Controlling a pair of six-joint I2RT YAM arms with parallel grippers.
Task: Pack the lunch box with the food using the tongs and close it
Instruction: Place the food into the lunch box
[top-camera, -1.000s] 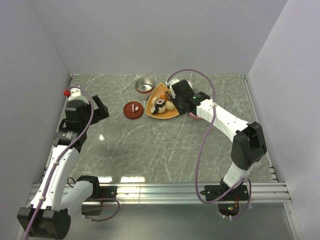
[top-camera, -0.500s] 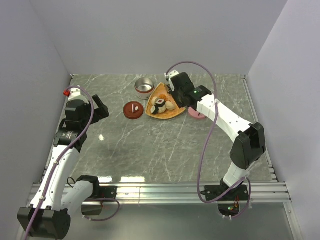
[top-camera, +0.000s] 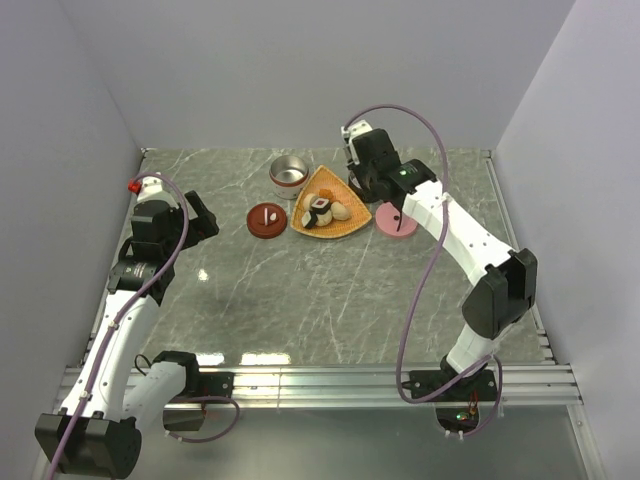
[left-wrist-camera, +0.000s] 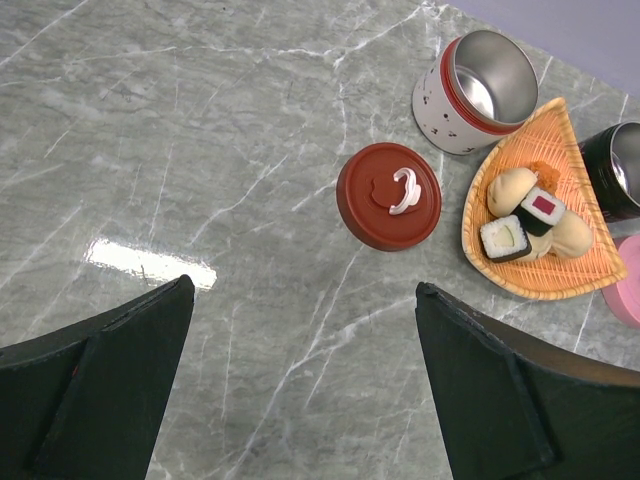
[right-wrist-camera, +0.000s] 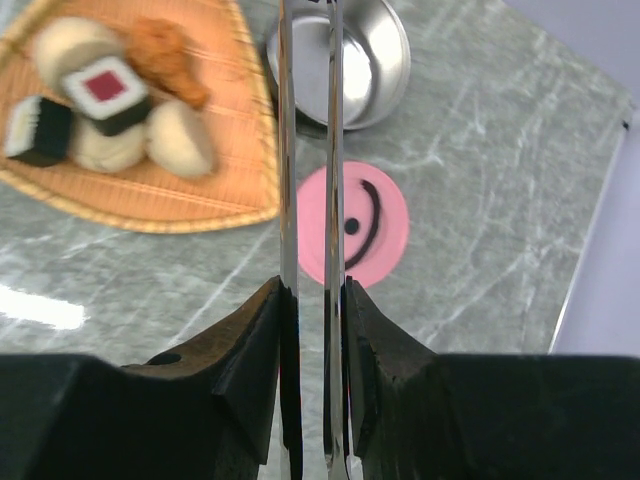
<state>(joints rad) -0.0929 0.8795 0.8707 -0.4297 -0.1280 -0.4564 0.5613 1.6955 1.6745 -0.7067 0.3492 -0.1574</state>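
Right tool (right-wrist-camera: 312, 310) clamps tongs (right-wrist-camera: 287, 150); marks on white cup (left-wrist-camera: 445, 100) possibly numerals.

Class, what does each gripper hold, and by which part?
Right gripper pinches the tongs across both thin arms; left gripper holds nothing.

A grey-green marbled table (top-camera: 300, 300) carries an orange woven fan-shaped tray (left-wrist-camera: 556, 140) toward its far side. Just left of the tray lies a red-brown lid (top-camera: 267, 219). A white steel-lined container (top-camera: 288, 174) stands upright by the tray's far left edge. A black steel-lined container (left-wrist-camera: 620, 170) stands against the tray's far right edge, and a pink lid (top-camera: 396, 222) lies flat just right of the tray.
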